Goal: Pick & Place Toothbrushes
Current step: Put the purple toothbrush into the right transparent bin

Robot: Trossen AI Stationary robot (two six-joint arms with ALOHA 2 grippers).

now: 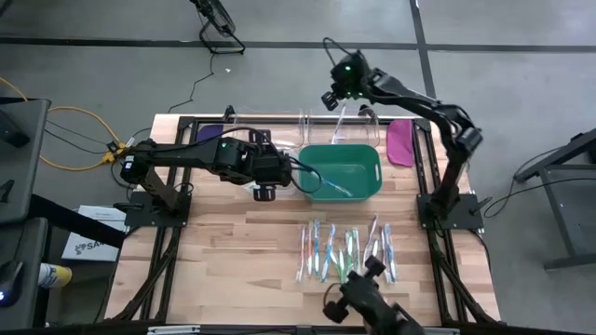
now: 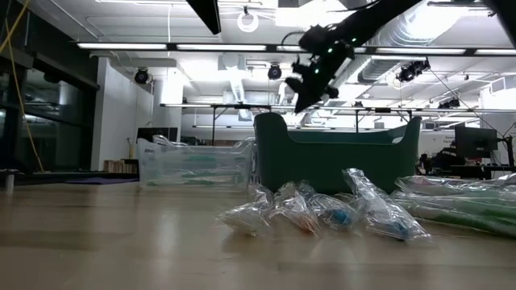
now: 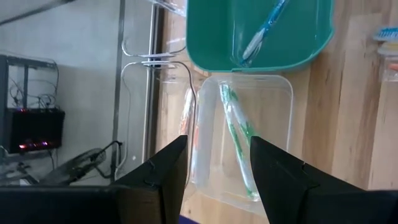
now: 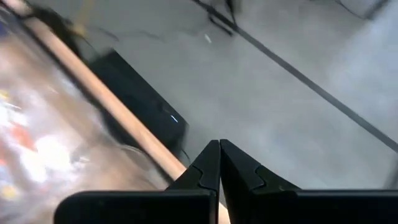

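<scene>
Clear plastic tray [image 3: 244,140] with a green toothbrush inside lies directly under the left end effector [image 3: 217,168], whose fingers stand moderately apart and hold nothing. Just right of it, the teal plastic bin [image 1: 343,169] holds one blue toothbrush [image 1: 333,186]. Nearer, the row of wrapped toothbrushes [image 1: 346,251] waits on the wooden surface [image 1: 233,251], long axes running near-to-far. Farthest back, the right end effector [image 1: 337,98] hangs high beyond the bin's far edge, fingers pressed together, apparently empty. That row probably lies nearer the right arm's base.
</scene>
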